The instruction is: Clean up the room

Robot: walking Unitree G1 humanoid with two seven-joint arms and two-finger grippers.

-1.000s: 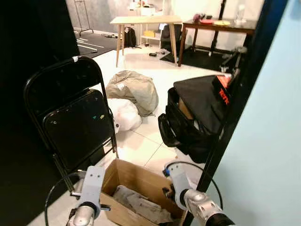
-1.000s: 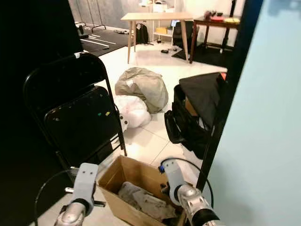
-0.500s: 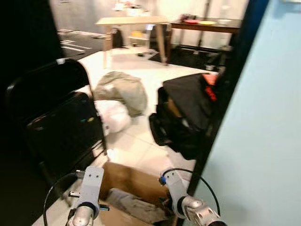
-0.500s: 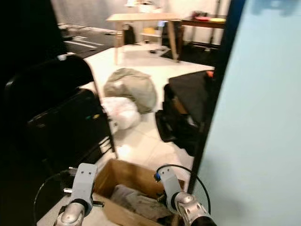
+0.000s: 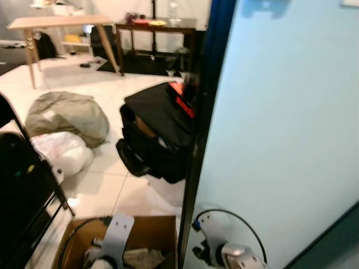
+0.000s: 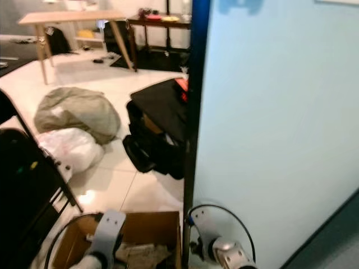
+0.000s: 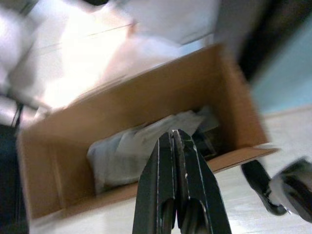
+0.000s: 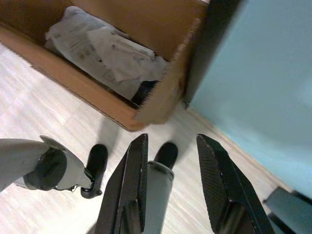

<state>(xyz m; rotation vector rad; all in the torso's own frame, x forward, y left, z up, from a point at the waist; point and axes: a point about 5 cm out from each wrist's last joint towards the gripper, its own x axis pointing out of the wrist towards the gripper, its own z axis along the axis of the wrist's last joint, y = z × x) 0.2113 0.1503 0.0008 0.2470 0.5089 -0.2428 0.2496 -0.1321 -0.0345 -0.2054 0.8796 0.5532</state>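
1. Left wrist view is showing me my left gripper (image 7: 175, 139) hanging with its black fingers pressed together, empty, above the open brown cardboard box (image 7: 146, 97) holding crumpled grey-white papers (image 7: 141, 146).
2. I am seeing my right gripper (image 8: 170, 146) hanging low beside the box corner with its fingers spread apart, holding nothing.
3. I am turning my whole body rightward: the whole scene has slid left compared with a second ago, and the pale blue wall panel (image 5: 280, 112) is now covering much more of the frame.
4. Further off, the open black fabric bag (image 5: 160, 134), white plastic sack (image 5: 61, 151) and grey-green beanbag (image 5: 67, 112) are lying on the white tiled floor (image 5: 112, 185).
5. I am judging this a search turn; nothing is being picked up yet.
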